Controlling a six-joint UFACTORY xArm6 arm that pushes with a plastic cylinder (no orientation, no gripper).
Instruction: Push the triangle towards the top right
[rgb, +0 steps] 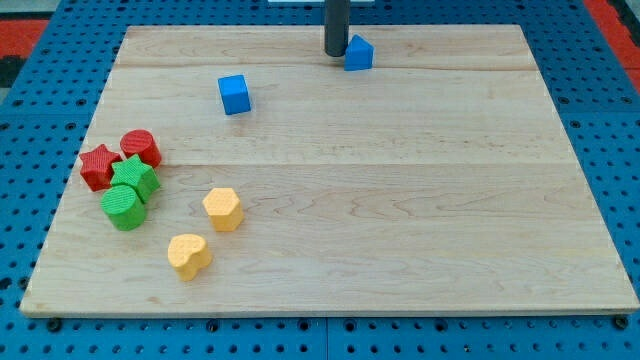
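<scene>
The blue triangle block (359, 52) sits near the view's top edge of the wooden board (400, 200), a little right of centre. My tip (335, 53) stands just left of it, touching or nearly touching its left side. A blue cube (234, 94) lies further left and lower.
At the view's left a cluster holds a red star (97, 166), a red cylinder (141, 148), a green star (136, 178) and a green cylinder (124, 207). A yellow hexagon block (222, 209) and a yellow heart block (188, 255) lie lower down. Blue pegboard surrounds the board.
</scene>
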